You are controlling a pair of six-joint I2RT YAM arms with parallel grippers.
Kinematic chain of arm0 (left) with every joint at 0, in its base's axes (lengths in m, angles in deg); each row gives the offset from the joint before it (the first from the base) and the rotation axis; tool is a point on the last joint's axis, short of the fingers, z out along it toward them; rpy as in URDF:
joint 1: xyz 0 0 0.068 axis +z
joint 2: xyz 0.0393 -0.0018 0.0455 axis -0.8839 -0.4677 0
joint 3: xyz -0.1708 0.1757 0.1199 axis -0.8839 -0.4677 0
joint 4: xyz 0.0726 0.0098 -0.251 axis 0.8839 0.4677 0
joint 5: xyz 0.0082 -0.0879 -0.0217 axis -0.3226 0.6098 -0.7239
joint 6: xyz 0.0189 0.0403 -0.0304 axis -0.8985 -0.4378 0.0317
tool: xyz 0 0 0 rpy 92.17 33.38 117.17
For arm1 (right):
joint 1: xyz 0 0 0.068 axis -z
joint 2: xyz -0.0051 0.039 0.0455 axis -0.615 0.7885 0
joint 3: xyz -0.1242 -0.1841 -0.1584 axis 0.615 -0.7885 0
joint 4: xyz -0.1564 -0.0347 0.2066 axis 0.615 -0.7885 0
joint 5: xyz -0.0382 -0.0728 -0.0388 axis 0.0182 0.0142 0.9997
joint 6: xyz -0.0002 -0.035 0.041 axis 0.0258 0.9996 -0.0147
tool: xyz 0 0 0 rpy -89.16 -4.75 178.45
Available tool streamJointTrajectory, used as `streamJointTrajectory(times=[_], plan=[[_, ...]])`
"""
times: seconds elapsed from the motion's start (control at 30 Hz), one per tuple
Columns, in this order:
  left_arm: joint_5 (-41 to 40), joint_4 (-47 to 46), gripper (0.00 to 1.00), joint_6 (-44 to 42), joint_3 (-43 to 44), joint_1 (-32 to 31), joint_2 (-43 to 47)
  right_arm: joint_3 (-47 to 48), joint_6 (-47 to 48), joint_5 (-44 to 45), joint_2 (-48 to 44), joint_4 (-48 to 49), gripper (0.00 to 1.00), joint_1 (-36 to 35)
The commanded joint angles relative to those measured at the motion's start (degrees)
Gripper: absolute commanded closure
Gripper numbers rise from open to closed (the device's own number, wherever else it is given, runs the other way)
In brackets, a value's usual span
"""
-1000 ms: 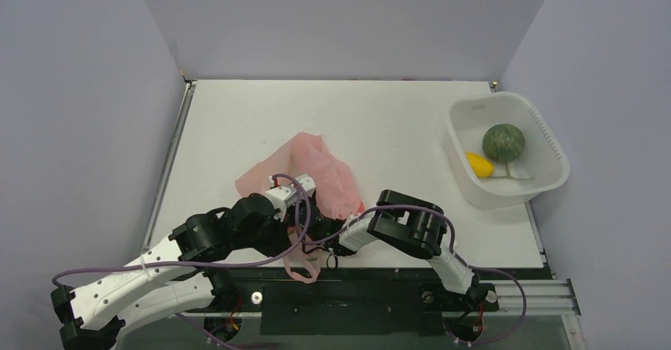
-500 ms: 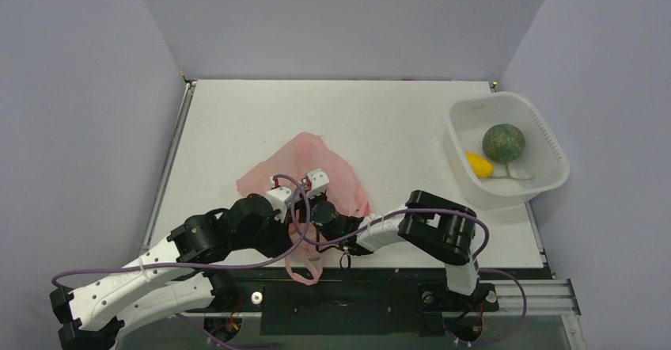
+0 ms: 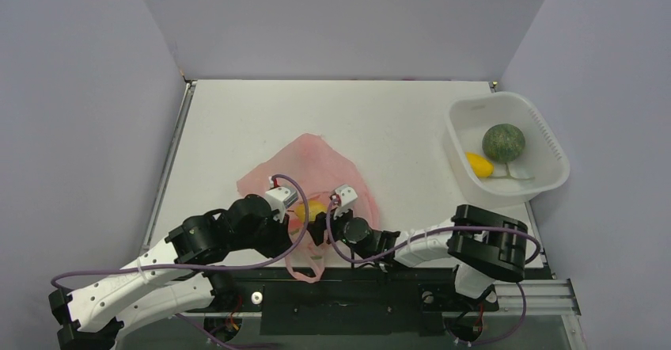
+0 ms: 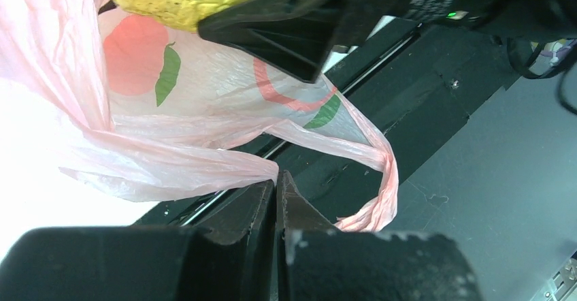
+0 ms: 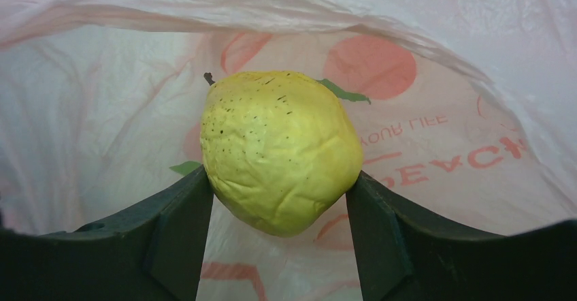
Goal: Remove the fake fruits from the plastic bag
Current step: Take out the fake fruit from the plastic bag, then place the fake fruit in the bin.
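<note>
The pink plastic bag [image 3: 316, 164] lies crumpled at the near middle of the table, its mouth toward the arms. My left gripper [image 3: 298, 233] is shut on a fold of the bag's edge, seen in the left wrist view [image 4: 277, 178], with a loop handle [image 4: 381, 192] hanging over the table's front edge. My right gripper [image 3: 320, 223] is shut on a yellow lemon-like fruit [image 3: 310, 210] at the bag's mouth. In the right wrist view the fruit [image 5: 280, 144] sits between both fingers [image 5: 184, 226], bag film [image 5: 442, 110] behind it. Other fruits in the bag are hidden.
A white tub [image 3: 549, 142] stands at the right edge, holding a green melon [image 3: 503, 142] and a small yellow fruit [image 3: 479, 165]. Grey walls close in the table on three sides. A black rail [image 3: 380, 291] runs along the near edge.
My right arm has drawn back toward the near edge and swung its elbow right, pulling the yellow fruit into view at the bag's mouth. The left gripper has kept its hold on the bag.
</note>
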Motion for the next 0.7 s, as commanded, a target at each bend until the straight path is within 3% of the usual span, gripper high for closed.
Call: streamJointTrajectory(times=[0.0, 0.3, 0.67], plan=[[0.1, -2.1, 1.0, -0.4, 0.6, -0.3, 0.6, -2.3, -2.4, -3.0, -8.2, -1.1, 1.0, -1.1], [0.1, -2.5, 1.0, -0.5, 0.5, -0.4, 3.1, -1.8, 0.0, -3.6, -24.5, -17.9, 1.0, -5.5], [0.1, -2.2, 1.0, -0.3, 0.6, -0.4, 3.4, 0.0, 3.9, 15.9, -49.0, -41.4, 1.0, -2.9]])
